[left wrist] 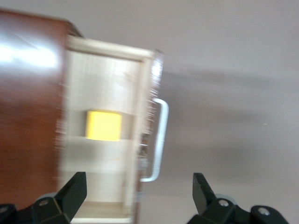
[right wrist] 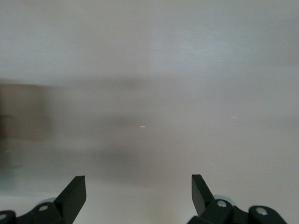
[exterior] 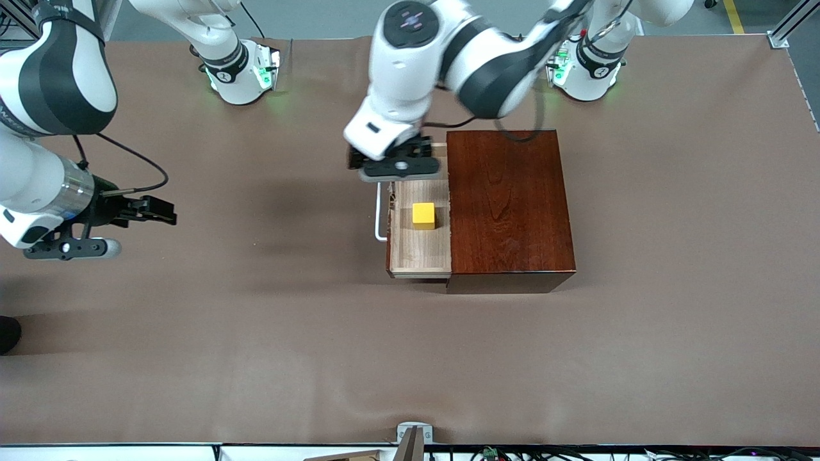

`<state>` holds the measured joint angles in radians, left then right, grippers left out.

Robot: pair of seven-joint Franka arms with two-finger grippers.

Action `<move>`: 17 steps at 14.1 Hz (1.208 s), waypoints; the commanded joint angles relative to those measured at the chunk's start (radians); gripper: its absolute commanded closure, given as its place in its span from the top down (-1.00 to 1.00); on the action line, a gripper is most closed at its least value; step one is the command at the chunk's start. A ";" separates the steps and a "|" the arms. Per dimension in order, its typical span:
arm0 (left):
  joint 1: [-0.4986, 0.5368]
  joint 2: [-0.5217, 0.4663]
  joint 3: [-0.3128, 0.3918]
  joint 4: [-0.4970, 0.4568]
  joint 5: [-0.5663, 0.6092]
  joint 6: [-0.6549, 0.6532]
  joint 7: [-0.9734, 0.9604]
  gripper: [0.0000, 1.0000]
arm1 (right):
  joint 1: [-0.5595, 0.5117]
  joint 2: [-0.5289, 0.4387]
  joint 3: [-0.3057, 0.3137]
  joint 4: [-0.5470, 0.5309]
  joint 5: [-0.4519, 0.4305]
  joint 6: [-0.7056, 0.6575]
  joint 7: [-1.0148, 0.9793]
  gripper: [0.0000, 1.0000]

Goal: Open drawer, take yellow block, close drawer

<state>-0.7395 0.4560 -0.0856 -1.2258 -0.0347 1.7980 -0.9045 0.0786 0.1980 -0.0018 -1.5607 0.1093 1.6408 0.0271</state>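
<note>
The drawer [exterior: 419,256] of the dark reddish-brown wooden box [exterior: 506,205] stands pulled out toward the right arm's end of the table, its white bar handle [exterior: 379,221] at the front. The yellow block [exterior: 423,215] sits in the drawer's pale wood tray. My left gripper [exterior: 397,166] hovers open and empty over the part of the drawer farther from the front camera. In the left wrist view the block [left wrist: 104,125], the drawer [left wrist: 100,74] and the handle [left wrist: 161,140] show ahead of the open left gripper [left wrist: 140,191]. My right gripper [exterior: 168,214] waits open and empty over bare table.
The brown table mat [exterior: 256,333] spreads all round the box. The right wrist view shows only bare mat [right wrist: 149,93] under the open right gripper [right wrist: 138,191]. The arms' bases [exterior: 243,70] stand along the edge farthest from the front camera.
</note>
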 commanded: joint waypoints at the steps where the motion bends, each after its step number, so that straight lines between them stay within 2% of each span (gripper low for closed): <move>1: 0.102 -0.108 -0.002 -0.044 -0.010 -0.158 0.207 1.00 | 0.024 0.001 0.000 0.028 0.050 -0.013 0.002 1.00; 4: 0.234 -0.175 -0.003 -0.076 -0.008 -0.253 0.390 1.00 | 0.058 0.001 0.000 0.040 0.061 -0.015 0.002 1.00; 7: 0.345 -0.275 -0.005 -0.188 0.004 -0.258 0.539 1.00 | 0.061 0.001 0.000 0.042 0.131 -0.007 -0.003 1.00; 9: 0.429 -0.318 -0.008 -0.245 0.002 -0.258 0.602 1.00 | 0.075 0.001 0.000 0.044 0.135 -0.006 -0.006 1.00; 14: 0.606 -0.315 -0.010 -0.270 0.002 -0.258 0.769 1.00 | 0.119 0.004 0.000 0.074 0.135 -0.006 -0.010 1.00; 17: 0.682 -0.301 -0.005 -0.264 0.004 -0.246 0.890 1.00 | 0.139 0.004 0.000 0.074 0.136 0.000 -0.122 1.00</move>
<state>-0.0940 0.1621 -0.0825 -1.4763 -0.0339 1.5351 -0.0798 0.2048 0.1979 0.0046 -1.5010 0.2239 1.6410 -0.0314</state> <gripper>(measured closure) 0.000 0.000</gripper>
